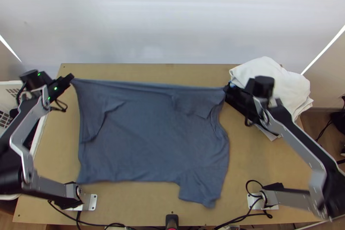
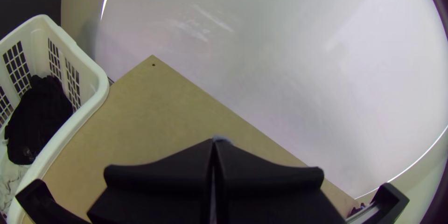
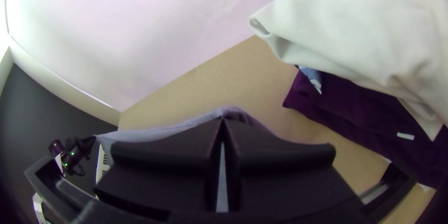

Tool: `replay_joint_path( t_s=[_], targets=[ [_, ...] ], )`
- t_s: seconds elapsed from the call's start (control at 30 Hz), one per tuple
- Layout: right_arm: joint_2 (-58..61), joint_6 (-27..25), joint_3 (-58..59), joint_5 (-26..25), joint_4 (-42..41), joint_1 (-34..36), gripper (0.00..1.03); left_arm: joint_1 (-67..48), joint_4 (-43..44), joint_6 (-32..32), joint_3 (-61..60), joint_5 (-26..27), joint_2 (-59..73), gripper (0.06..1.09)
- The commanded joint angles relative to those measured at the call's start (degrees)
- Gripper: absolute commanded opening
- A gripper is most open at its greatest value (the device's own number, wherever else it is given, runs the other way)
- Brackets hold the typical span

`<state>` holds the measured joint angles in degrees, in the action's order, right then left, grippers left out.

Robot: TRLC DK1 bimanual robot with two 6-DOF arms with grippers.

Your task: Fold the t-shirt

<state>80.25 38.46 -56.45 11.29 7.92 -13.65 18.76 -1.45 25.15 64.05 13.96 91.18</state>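
Across the light wooden bench (image 1: pixel 258 165), a soft-looking blue-grey t-shirt (image 1: pixel 151 135) lies spread out, kinda rumpled, its far edge stretched pretty taut. Left hand (image 1: pixel 71 78) is pinching one end of that edge, right hand (image 1: pixel 225 88) is pinching the other. Floppy white cloth (image 1: pixel 267 74) sits in rounded folds nearby.

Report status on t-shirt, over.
Left gripper, right gripper: both shut on blue-grey fabric t-shirt, far edge stretched between them. Loosely piled white cloth right of shirt, not touching it.
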Motion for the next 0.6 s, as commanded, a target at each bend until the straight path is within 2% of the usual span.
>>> replay_joint_path(
  t_s=[0.0, 0.13, 0.57],
  targets=[
    [16.6, 0.2, -11.2, -0.7, -2.3, 1.6, 0.03, -2.2, 1.6, -0.2, 10.2, -1.5, 15.5, 0.09],
    [24.8, 3.6, -19.7, -0.5, -0.1, 3.1, 0.03, -3.7, 1.5, -0.2, 12.5, -2.1, 19.0, 0.09],
    [39.0, 1.4, -35.7, -0.7, 7.3, 4.5, 0.03, -5.8, -2.3, -1.9, 20.9, -5.0, 27.8, 0.09]
  ],
)
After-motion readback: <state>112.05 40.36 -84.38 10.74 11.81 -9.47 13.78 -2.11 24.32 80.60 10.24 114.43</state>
